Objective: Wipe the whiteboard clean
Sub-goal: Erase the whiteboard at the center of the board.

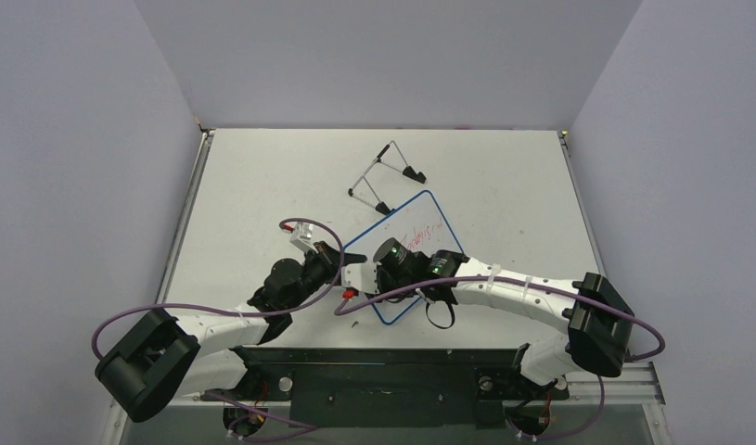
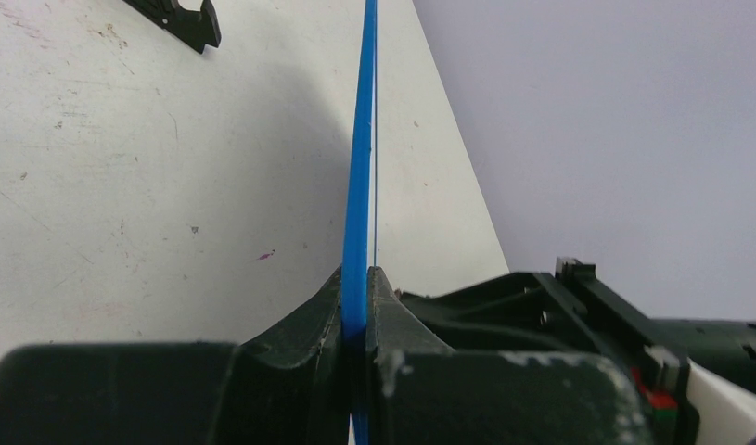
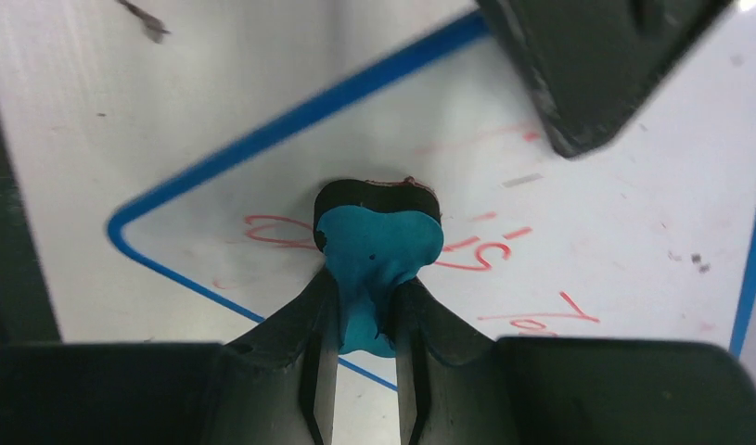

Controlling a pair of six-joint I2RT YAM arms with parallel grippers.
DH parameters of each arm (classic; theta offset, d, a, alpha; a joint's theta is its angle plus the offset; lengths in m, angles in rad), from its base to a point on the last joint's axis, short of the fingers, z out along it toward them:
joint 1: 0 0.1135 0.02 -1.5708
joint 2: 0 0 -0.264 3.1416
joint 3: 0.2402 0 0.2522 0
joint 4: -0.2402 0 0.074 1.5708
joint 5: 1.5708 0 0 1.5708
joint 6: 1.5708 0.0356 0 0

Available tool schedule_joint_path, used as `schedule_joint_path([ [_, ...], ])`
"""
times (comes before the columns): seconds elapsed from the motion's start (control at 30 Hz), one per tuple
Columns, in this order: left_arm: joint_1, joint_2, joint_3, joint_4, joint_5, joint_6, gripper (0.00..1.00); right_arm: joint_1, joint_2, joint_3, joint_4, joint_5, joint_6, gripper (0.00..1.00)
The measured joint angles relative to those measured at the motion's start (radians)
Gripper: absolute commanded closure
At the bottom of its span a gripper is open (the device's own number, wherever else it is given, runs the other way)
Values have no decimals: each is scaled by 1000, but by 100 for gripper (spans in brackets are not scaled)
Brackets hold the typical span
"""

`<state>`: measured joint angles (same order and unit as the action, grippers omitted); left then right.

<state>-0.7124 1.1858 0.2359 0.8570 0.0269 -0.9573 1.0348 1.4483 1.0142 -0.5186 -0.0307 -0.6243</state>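
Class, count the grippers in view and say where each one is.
2. The left gripper clamps the whiteboard's blue edge; the right gripper holds a blue eraser over its face.

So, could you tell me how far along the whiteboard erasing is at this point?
Set-up looks done: the left tool is shut on the blue rim of the whiteboard, and the right tool grips the eraser. In hand: the eraser sits against the board face. Left: red writing shows on both sides of it, so most wiping remains.
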Motion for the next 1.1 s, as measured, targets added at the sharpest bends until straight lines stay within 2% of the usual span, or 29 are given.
schedule_joint_path([
  [0.17, 0, 0, -10, 8, 1, -1, 100, 47, 5, 3, -17, -17, -6, 100],
  [0.4, 0, -38, -11, -26, -5, 4, 100, -31, 5, 10, 6, -29, 49, 100],
  [0.67, 0, -43, -16, -31, 0, 1, 100, -23, 5, 13, -18, -79, 27, 100],
  [1.1, 0, 10, -15, 32, 12, -1, 100, -74, 5, 14, 56, 37, 122, 100],
])
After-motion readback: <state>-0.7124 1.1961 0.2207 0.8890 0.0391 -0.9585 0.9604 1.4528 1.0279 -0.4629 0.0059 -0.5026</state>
